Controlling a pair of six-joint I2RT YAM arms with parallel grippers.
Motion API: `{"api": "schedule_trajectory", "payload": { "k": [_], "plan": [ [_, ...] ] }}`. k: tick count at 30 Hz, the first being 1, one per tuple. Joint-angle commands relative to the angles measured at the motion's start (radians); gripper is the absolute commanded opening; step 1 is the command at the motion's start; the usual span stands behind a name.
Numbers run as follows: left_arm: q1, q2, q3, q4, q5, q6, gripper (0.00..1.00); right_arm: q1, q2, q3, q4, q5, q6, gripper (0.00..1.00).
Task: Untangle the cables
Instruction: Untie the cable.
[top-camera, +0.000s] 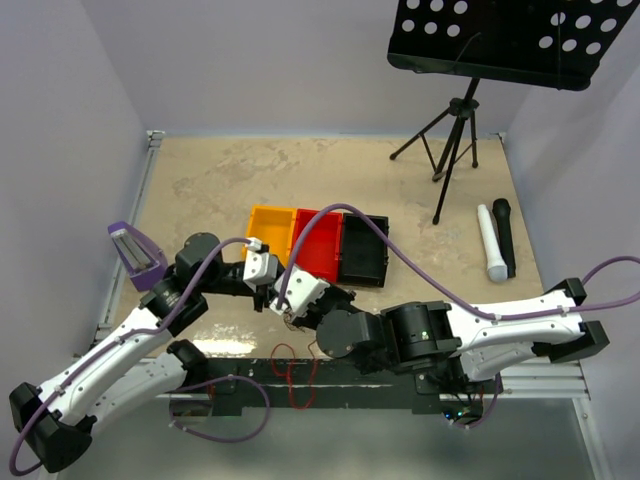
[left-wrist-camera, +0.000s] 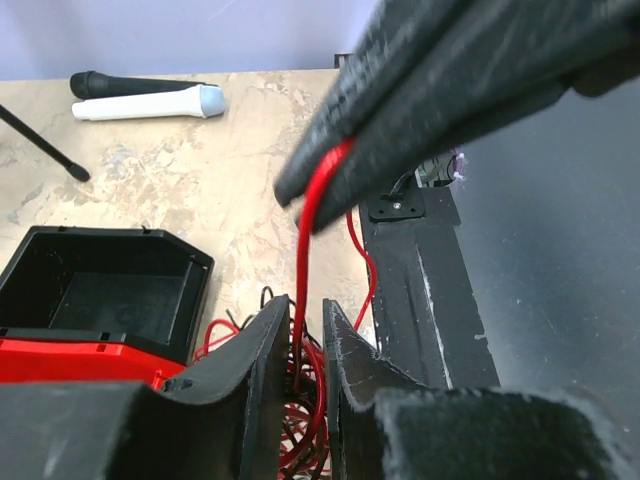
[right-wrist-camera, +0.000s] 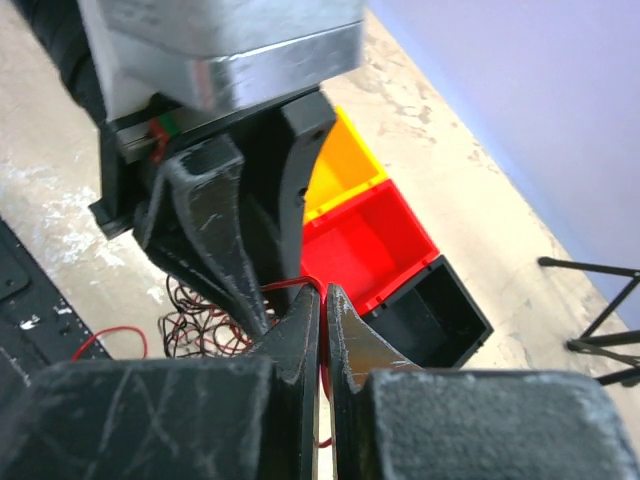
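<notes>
Running straight | red cable (left-wrist-camera: 301, 262) | left tool (left-wrist-camera: 306, 335) to right tool (left-wrist-camera: 310, 200) (pinched)

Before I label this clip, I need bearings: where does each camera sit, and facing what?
Top external: above, behind the bases, looking down on table, left arm, right arm, bins.
Left wrist: on the left arm, facing past the left tool to the right tool pinching the red wire.
Right wrist: on the right arm, facing past the right tool to the left tool and bins.
Shared: both wrist views show the black bin.
</notes>
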Motion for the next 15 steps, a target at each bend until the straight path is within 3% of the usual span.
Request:
{"api": "schedule_trajectory", "payload": {
  "k": [1,5,15],
  "plan": [
    [0.000,-0.008,-0.051,-0.043,-0.045,0.034,0.25,0.019,-0.044,0.086,0.145,0.176,-0.057,0.00],
    [-0.002,-0.014,-0.068,-0.063,-0.033,0.055,0.33,0.027,-0.058,0.101,0.200,0.208,-0.099,0.00],
    [0.000,-0.026,-0.105,-0.085,-0.058,0.087,0.37,0.079,-0.085,0.152,0.324,0.288,-0.200,0.00]
  ]
}}
